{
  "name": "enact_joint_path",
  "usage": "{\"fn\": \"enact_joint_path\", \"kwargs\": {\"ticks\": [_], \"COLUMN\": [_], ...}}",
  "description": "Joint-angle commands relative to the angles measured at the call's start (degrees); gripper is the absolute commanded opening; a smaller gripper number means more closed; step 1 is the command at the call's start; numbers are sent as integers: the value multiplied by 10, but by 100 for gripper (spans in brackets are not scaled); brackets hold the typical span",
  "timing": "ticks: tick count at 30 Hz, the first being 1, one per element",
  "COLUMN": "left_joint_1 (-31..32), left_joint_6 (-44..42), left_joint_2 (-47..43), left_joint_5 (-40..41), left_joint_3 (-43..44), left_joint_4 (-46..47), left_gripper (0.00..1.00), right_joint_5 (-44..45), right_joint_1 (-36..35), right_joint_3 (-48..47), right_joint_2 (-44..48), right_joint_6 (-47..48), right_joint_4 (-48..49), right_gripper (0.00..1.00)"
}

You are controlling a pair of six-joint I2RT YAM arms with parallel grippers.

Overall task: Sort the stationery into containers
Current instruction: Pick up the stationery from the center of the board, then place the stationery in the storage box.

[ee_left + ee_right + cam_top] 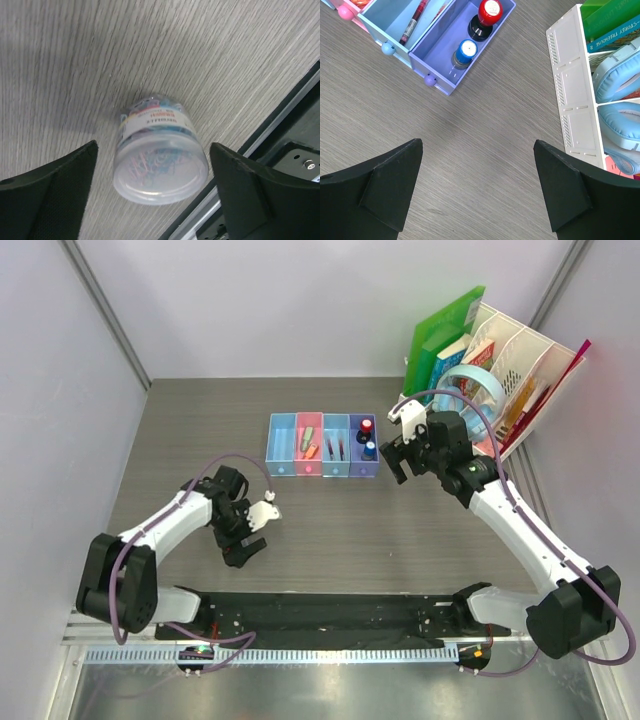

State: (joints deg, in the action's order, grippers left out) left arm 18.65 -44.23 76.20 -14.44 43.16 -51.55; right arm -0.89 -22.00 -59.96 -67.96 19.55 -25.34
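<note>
Stationery is located in two places. A round clear tub of paper clips point(160, 160) rests on the desk point(75, 60) near its front edge. The remaining items lie in the four joined trays point(282, 445) at mid-desk. A green piece point(308, 435) and an orange piece point(312, 451) are held in the pink tray point(309, 468). Slim pens point(412, 22) are held in the light blue tray next to it. A red-capped item point(489, 12) and a blue-capped item point(466, 51) stand upright in the purple tray point(445, 70).

Left arm: the arm is folded, with the elbel raised near its base. The forearm is extended to the right and the wrist is bent downward over the front of the desk. The left pincer point(153, 146) is released. Its fingers point(55, 190) are spread wide, one on each side of the tub, and a gap is seen on both sides. In the top view the tub is hidden under the pincer.

Right arm: the arm is stretched from its base toward the far left. The right pincer point(477, 144) is held above bare desk, just beside the purple tray and near the white desk organizer point(570, 100), in which blue headphones point(620, 90) are stored. The right pincer is released, with its fingers point(385, 185) wide apart and nothing between them.
</note>
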Motion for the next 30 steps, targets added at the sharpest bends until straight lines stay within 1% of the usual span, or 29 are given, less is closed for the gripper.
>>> {"fn": "enact_joint_path", "kwargs": {"ticks": [1, 2, 3, 5, 6, 8, 9, 11, 13, 14, 16, 17, 19, 20, 22, 23, 25, 26, 28, 29, 30], "left_joint_1": [9, 9, 10, 11, 11, 11, 11, 12, 11, 11, 11, 11, 11, 11, 10, 10, 10, 10, 10, 10, 10], "left_joint_6": [12, 12, 12, 12, 13, 13, 16, 21, 29, 33, 61, 75, 121, 138, 190, 205, 242, 249, 270, 273, 276], "left_joint_2": [32, 39, 45, 49, 51, 57, 58, 54, 47, 47, 56, 76, 112, 157, 203, 253, 304, 351, 403, 425, 471], "left_joint_5": [-11, -10, -9, -9, -5, -2, 5, 8, 13, 13, 11, 10, -1, -4, -7, -9, -7, -8, -6, -5, -2], "left_joint_3": [27, 29, 32, 32, 33, 38, 48, 79, 113, 159, 214, 280, 351, 424, 492, 554, 609, 661, 714, 762, 785], "left_joint_4": [29, 29, 29, 29, 28, 21, 17, 5, -2, -3, 0, 7, 10, 16, 27, 42, 62, 64, 59, 54, 48], "left_gripper": [85, 80, 71, 58, 34, 17, 1, 0, 0, 0, 0, 0, 0, 0, 0, 0, 0, 0, 0, 0, 0], "right_joint_5": [6, 6, 6, 6, 6, 6, 6, 6, 33, 37, 44, 42, 40, 39, 37, 35, 32, 31, 33, 33, 34], "right_joint_1": [1, 1, 1, 1, 1, 1, 1, 1, 1, 3, 7, 10, 18, 20, 23, 24, 26, 25, 28, 28, 30], "right_joint_3": [-2, -2, -2, -2, -2, -2, -2, -2, -2, -1, 2, 2, 2, 4, 5, 5, 2, 0, -1, -2, -2], "right_joint_2": [13, 15, 15, 16, 14, 13, 11, 9, 6, 4, -8, -13, -31, -39, -52, -65, -75, -84, -89, -95, -96], "right_joint_6": [-6, -6, -6, -7, -7, -9, -9, -8, -6, -5, -3, -4, -8, -10, -13, -14, -17, -17, -16, -15, -15], "right_joint_4": [13, 12, 13, 14, 15, 16, 16, 18, 21, 23, 30, 31, 35, 36, 43, 45, 49, 50, 52, 53, 55], "right_gripper": [98, 98, 98, 98, 98, 98, 98, 98, 98, 98, 98, 99, 99, 98, 100, 100, 100, 100, 100, 100, 100]}}
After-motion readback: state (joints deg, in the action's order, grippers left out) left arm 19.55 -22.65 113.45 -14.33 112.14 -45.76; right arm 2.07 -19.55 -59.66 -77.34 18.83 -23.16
